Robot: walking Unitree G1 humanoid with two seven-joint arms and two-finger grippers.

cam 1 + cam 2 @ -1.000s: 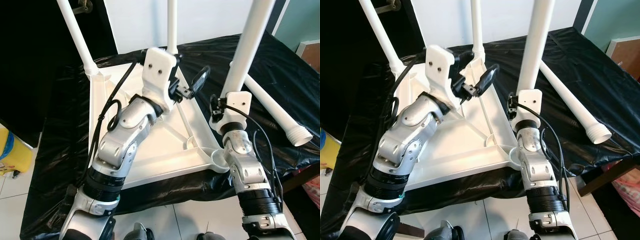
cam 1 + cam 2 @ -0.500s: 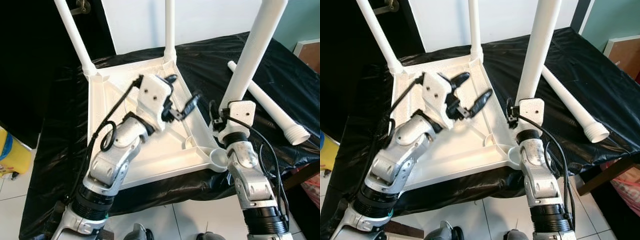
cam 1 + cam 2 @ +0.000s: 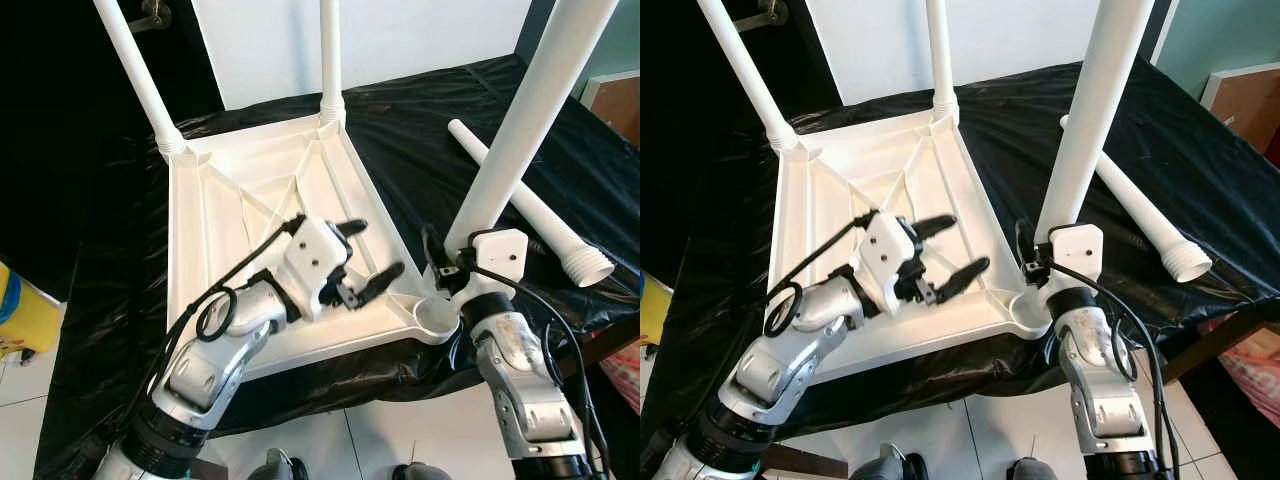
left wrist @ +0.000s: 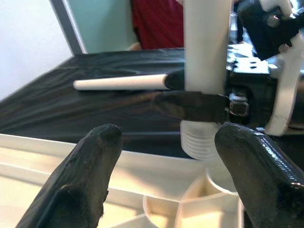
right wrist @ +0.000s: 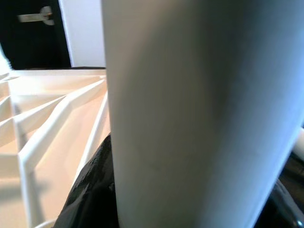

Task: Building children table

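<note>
While two legs [image 3: 328, 60] stand fitted, right end effector [image 3: 452, 262] grips a third [image 3: 520, 120].

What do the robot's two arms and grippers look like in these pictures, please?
Both arms are jointed silver metal shells with ribbed black collars near the lower edge of the eye views. Each ends in a boxy white wrist housing; black cables loop along them. The left gripper has two long, black, slightly curved fingers with rounded matte tips. The right gripper has black fingers too, mostly hidden.

The held leg [image 3: 520, 120] and right hand [image 3: 450, 262] are beside the corner socket [image 3: 437, 317].
</note>
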